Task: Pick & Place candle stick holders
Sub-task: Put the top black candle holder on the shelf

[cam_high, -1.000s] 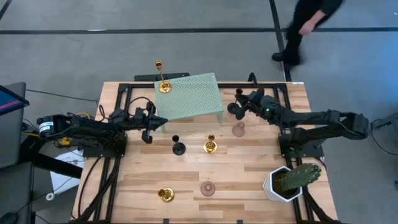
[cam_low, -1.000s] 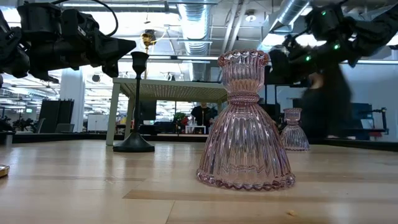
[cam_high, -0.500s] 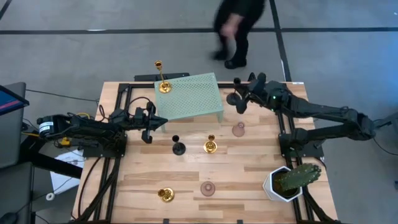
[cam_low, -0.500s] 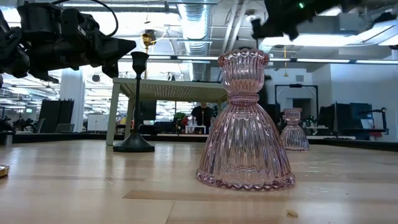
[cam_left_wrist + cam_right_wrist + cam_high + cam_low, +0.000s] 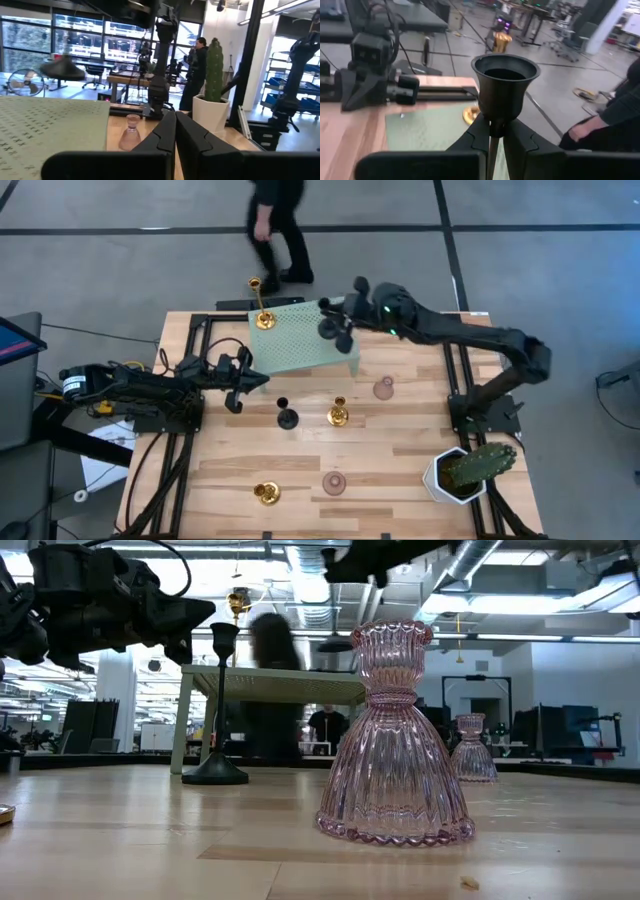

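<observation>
From above, your right claw (image 5: pixel 337 330) hangs over the green mesh stand (image 5: pixel 300 340), clamped on a black candle stick holder (image 5: pixel 330 330); your left claw (image 5: pixel 236 383) sits clenched and empty beside that stand. At desk level, a pink glass holder (image 5: pixel 392 740) fills the foreground. On your right wrist, the black holder's cup (image 5: pixel 505 82) rises between the fingers.

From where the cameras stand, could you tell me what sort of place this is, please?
Probably an open-plan robotics lab or workshop: a wooden worktable with arms mounted on it, exposed ceiling ducts, and more desks and equipment racks beyond.
</observation>
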Action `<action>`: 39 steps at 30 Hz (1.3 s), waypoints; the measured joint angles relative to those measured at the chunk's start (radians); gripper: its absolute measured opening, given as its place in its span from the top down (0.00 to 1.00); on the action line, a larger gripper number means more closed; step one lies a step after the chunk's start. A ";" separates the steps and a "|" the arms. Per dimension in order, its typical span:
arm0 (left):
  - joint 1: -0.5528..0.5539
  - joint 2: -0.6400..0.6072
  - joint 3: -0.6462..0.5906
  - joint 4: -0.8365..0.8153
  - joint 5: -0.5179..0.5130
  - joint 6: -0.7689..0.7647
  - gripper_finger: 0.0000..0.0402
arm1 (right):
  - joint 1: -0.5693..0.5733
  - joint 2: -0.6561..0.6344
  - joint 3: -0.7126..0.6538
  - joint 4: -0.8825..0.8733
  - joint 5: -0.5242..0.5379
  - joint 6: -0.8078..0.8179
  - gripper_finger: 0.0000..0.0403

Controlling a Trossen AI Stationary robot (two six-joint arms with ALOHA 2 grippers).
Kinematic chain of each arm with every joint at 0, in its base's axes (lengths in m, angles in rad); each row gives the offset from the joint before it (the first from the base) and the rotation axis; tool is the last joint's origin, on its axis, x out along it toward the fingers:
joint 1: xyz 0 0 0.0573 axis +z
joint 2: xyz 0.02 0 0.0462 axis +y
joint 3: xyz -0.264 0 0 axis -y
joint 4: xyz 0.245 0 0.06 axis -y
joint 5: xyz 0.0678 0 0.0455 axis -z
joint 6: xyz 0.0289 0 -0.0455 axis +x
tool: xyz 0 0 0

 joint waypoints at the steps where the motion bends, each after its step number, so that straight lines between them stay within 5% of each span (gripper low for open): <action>1: 0.000 0.000 0.000 0.000 0.000 0.000 0.98 | -0.015 0.030 0.032 0.000 -0.031 0.000 0.95; 11: 0.000 0.000 0.000 -0.005 -0.001 0.000 0.98 | -0.109 0.275 0.261 -0.003 -0.262 0.067 0.95; 39: 0.000 0.000 0.000 -0.011 -0.002 0.000 0.98 | -0.175 0.461 0.345 0.132 -0.294 0.159 0.95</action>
